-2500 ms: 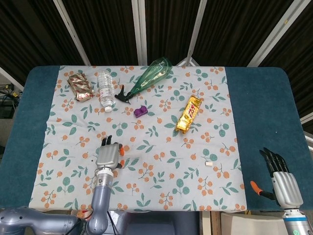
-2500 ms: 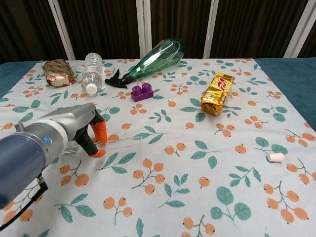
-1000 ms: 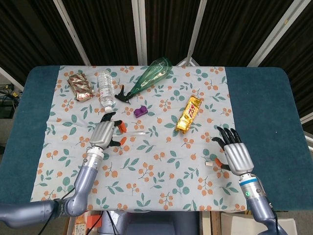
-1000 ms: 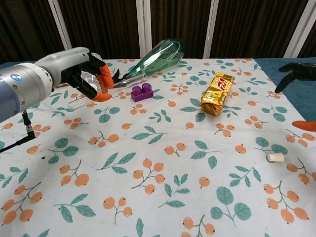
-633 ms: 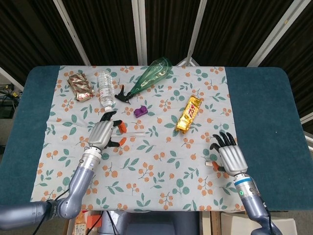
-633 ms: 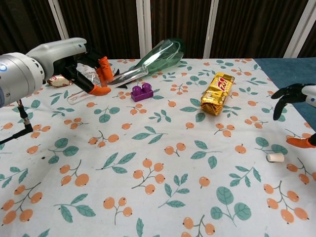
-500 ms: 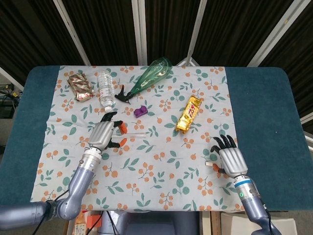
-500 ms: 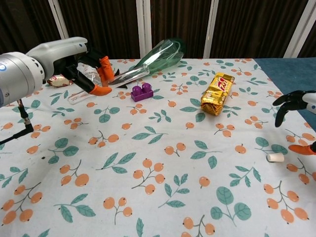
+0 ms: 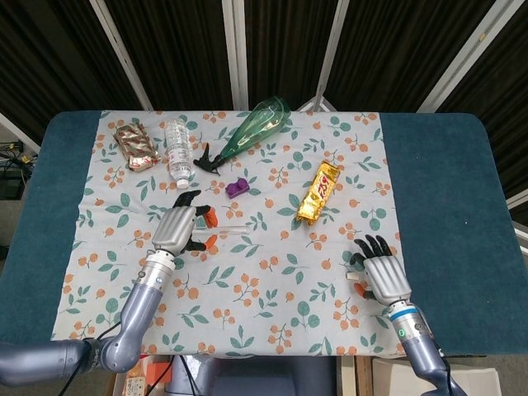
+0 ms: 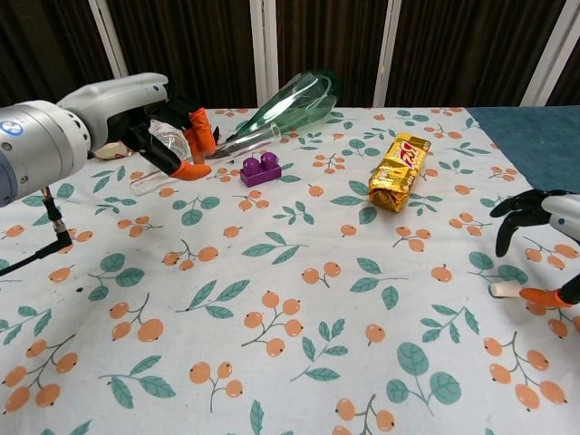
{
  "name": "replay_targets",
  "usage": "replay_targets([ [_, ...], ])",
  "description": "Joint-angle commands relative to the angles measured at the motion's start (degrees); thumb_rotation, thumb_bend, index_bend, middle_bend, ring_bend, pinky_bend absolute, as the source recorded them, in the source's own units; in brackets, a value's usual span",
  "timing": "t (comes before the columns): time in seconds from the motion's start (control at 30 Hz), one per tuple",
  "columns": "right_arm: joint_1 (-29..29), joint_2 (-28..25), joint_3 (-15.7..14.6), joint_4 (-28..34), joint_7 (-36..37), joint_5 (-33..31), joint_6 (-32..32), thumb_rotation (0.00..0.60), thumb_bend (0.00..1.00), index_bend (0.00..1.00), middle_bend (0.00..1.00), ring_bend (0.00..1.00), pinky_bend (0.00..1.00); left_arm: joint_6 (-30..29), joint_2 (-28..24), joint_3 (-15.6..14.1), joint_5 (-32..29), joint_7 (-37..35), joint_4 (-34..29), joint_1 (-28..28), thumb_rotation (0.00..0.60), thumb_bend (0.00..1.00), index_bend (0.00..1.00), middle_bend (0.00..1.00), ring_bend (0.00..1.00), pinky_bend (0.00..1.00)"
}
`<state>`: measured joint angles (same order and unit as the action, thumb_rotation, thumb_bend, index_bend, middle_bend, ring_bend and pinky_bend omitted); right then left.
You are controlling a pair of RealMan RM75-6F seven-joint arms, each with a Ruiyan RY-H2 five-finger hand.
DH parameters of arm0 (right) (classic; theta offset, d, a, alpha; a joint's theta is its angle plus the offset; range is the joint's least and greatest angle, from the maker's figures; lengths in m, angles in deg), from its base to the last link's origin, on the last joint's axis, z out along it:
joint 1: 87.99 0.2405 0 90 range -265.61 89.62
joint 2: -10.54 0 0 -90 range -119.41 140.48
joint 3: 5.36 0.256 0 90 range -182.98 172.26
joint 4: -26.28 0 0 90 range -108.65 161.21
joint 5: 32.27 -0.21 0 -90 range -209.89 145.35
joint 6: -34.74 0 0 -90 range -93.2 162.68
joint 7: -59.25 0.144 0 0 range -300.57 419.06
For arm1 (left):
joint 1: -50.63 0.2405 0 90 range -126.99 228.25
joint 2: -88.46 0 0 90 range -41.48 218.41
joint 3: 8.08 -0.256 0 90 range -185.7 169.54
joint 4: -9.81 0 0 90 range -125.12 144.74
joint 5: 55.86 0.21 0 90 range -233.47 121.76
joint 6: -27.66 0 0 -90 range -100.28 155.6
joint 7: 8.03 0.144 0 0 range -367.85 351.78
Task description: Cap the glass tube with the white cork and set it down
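My left hand (image 9: pixel 180 227) grips a clear glass tube (image 9: pixel 236 228) and holds it above the floral cloth; in the chest view the glass tube (image 10: pixel 237 142) slants up to the right out of that left hand (image 10: pixel 161 134). The small white cork (image 10: pixel 501 290) lies on the cloth at the right. My right hand (image 10: pixel 542 227) hovers over it with fingers spread, its orange thumb tip just beside the cork. From the head camera the right hand (image 9: pixel 382 277) leaves most of the cork (image 9: pixel 350 278) in view.
A green spray bottle (image 9: pixel 252 128) and a water bottle (image 9: pixel 177 148) lie at the back. A purple brick (image 10: pixel 260 169) and a gold snack bar (image 10: pixel 400 169) sit mid-table. A foil packet (image 9: pixel 135 146) lies at the back left. Blue table edges flank the cloth.
My left hand lifted the tube off the cloth and now holds it raised. My right hand came in from the right edge and lowered over the cork.
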<state>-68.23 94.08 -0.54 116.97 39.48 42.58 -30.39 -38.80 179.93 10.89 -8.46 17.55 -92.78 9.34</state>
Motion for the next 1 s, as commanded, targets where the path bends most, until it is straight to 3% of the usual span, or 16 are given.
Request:
replay_targets([
  [0.03,0.3,0.9,0.0,-1.3,0.3,-0.7,0.5,0.6,0.31,0.43,0.17,0.02,0.0,-0.1,0.0,-0.1,-0.1,0.1,0.1,-0.2,0.6,0.53,0.65,0.51,0.08,0.0],
  [0.47,0.7,3.6,-0.5,-6.9,1.8,-1.7,1.5,0.6,0.31,0.46,0.18,0.03,0.0,-0.5,-0.3,-0.8,-0.3,-0.3,0.5,-0.8,0.6,0.53,0.65,0.51,0.08,0.0],
  [1.0,1.5,5.0,-0.1,-9.2,3.5,-1.7,1.8,0.6,0.31,0.51,0.19,0.04,0.0,-1.3,0.1,-1.3,-0.4,-0.5,0.9,-1.4,0.6,0.53,0.65,0.51,0.08,0.0],
])
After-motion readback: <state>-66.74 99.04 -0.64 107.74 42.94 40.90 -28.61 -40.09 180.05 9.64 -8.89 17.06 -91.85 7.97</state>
